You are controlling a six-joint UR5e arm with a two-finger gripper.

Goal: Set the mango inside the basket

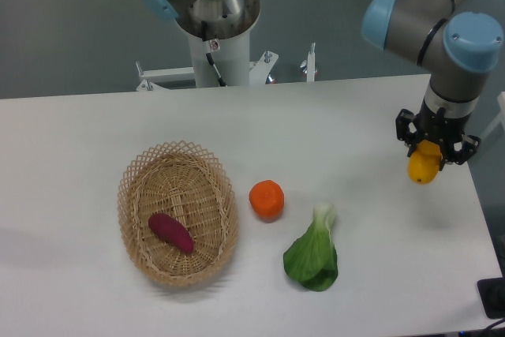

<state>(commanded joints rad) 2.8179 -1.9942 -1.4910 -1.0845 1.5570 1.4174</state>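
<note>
The mango [423,166], yellow-orange and smooth, hangs at the far right well above the white table, its upper part hidden between the black fingers. My gripper [436,151] is shut on it, pointing straight down from the grey and blue arm. The oval tan wicker basket [136,179] sits at the left of the table, far from the gripper, with a dark purple-red sweet potato [170,232] lying inside it.
A round orange fruit [267,199] rests just right of the basket. A green leafy bok choy [313,252] lies in front of it. The arm's white base [215,45] stands behind the table's far edge. The table's right edge runs close to the gripper.
</note>
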